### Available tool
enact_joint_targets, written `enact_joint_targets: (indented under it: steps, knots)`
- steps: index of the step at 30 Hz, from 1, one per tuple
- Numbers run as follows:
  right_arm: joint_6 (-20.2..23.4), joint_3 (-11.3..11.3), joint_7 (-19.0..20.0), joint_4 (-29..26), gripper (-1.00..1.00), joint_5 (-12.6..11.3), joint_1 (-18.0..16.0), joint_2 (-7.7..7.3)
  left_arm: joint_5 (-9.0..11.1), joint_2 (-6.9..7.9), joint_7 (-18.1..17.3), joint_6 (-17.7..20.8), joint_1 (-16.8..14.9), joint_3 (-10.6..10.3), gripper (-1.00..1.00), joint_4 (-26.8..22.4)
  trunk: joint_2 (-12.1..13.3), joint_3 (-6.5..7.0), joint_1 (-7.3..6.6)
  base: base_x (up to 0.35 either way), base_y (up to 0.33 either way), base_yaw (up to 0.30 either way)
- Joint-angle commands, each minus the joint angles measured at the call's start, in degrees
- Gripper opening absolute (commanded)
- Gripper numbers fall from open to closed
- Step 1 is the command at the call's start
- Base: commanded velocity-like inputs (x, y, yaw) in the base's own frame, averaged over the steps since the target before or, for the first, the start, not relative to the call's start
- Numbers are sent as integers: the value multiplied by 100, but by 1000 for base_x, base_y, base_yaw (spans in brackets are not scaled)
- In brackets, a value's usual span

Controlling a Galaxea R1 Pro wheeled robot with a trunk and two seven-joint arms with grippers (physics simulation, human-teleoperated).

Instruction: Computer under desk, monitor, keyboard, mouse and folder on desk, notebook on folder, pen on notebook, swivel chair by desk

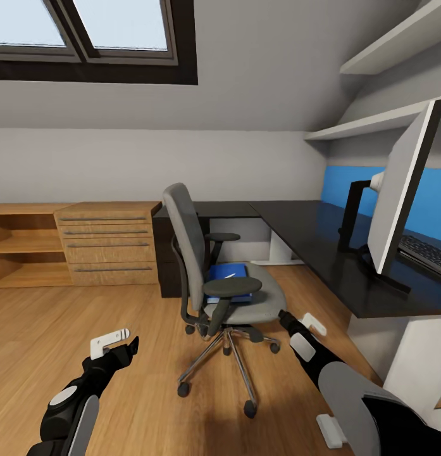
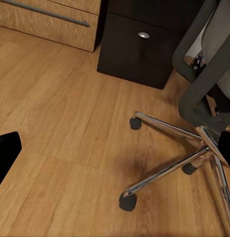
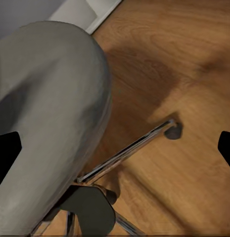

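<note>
The grey swivel chair [image 1: 204, 266] stands on the wooden floor in front of the black desk [image 1: 309, 231], its back to the left. On its seat lies the blue folder [image 1: 228, 278] with a thin whitish streak on top, possibly the pen [image 1: 230, 275]. The monitor [image 1: 403, 183] stands on the desk at the right, with the keyboard [image 1: 428, 251] behind it. A white case with a red mark, the computer [image 1: 435, 380], shows under the desk. My left gripper [image 1: 133, 345] hangs open left of the chair base [image 2: 169, 148]. My right gripper [image 1: 284, 315] is open beside the seat [image 3: 50, 108]. Mouse and notebook are out of view.
A light wooden drawer chest [image 1: 109, 244] and open shelves [image 1: 24, 244] line the far wall. The desk's dark drawer unit [image 2: 139, 44] sits behind the chair. Wall shelves [image 1: 378, 120] hang above the desk. Open floor lies to the left of the chair.
</note>
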Motion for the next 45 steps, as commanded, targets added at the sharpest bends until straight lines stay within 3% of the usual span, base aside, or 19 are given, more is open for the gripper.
enact_joint_targets:
  steps: [1,11,13,19,23,39,45]
  knots:
    - [-12,-12,7,1,100,-58,-3,2,61,-3,38,28,-3,2,100,-7,-3,-6,-1,0,0,0]
    - [-2,-24,45,-5,100,-146,-4,-24,61,-3,43,35,-3,3,100,-2,-3,-6,-1,143,0,0]
    - [-11,-42,46,-7,100,-193,-4,-126,55,4,47,40,-3,3,100,1,-3,-6,-1,200,0,0]
    - [-13,-50,46,-8,100,-222,-4,-171,58,13,47,36,-3,11,100,1,-3,-6,-1,216,0,0]
    - [-12,-228,39,-8,100,-246,-4,-250,57,15,47,36,-3,11,100,1,-3,-6,-1,79,0,0]
    - [15,-312,24,7,100,-271,-4,-281,58,15,47,36,-3,11,100,1,-3,-6,-1,70,0,0]
    - [253,-322,11,16,100,-284,-4,-311,57,15,47,36,-3,11,100,1,-3,-6,-1,106,-28,0]
